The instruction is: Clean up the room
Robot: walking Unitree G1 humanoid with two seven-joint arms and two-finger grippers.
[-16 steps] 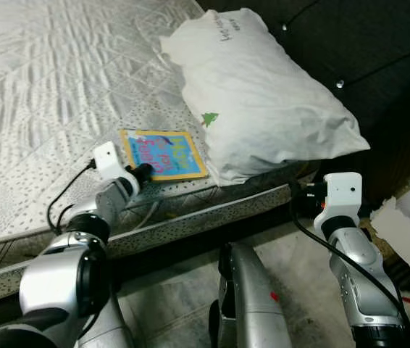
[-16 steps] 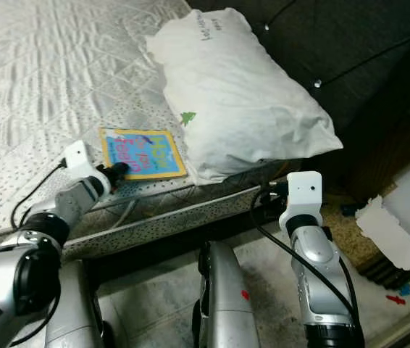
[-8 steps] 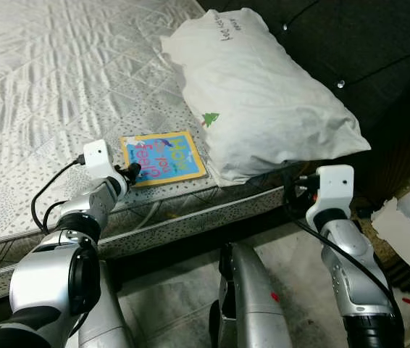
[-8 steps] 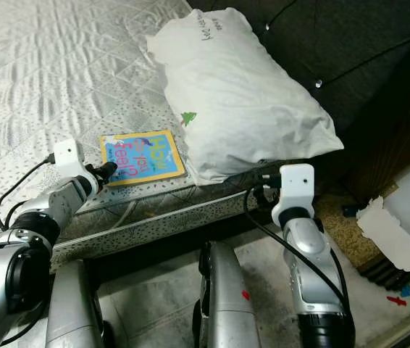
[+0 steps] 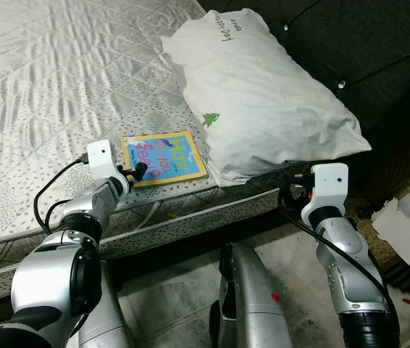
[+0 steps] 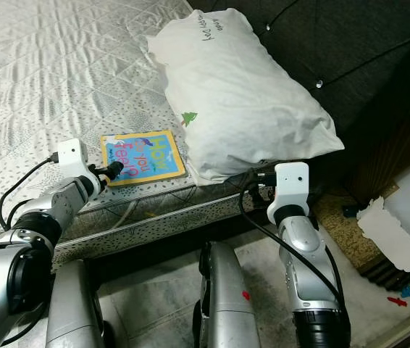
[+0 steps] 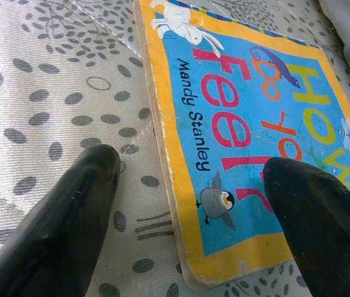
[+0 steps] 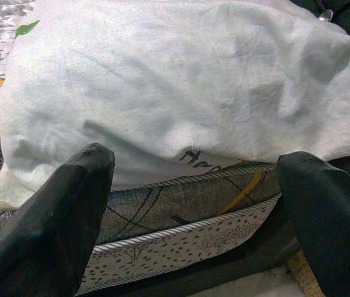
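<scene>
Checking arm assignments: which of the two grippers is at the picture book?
The left gripper, open, straddling the corner of the picture book on the mattress. The right gripper, also open, faces the white pillow.

Before me lies a grey quilted mattress (image 5: 45, 87) with a speckled border along its near edge. A dark buttoned headboard (image 5: 379, 43) stands at its right end. Pale floor tiles (image 5: 169, 304) show below.
</scene>
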